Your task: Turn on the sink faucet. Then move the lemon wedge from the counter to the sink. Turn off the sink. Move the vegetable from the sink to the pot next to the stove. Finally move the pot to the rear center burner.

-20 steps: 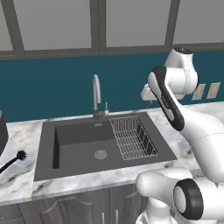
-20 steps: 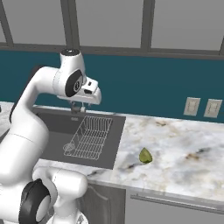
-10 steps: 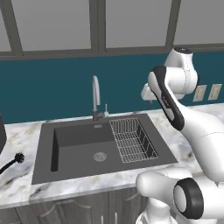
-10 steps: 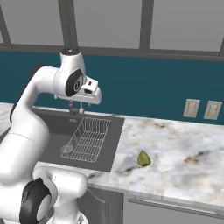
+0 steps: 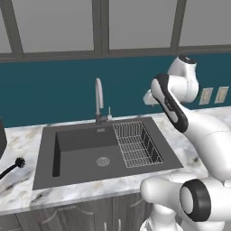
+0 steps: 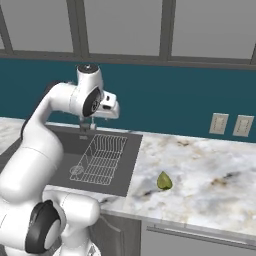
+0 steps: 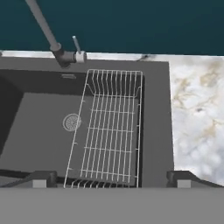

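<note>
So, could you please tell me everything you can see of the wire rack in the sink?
The wire rack is a shallow basket of thin, pale metal-looking wires, with a gridded floor and low upright sides. It sits level inside the dark sink, filling the part next to the marble counter, with the round drain beside it on the bare basin floor. The sink faucet stands behind its far corner. Nothing lies in the rack, and the gripper hangs above its near edge without touching it.

sink faucet (image 7: pixel 43 27) spout cropped at top, dish brush (image 5: pixel 11 167) handle cut off left
</note>
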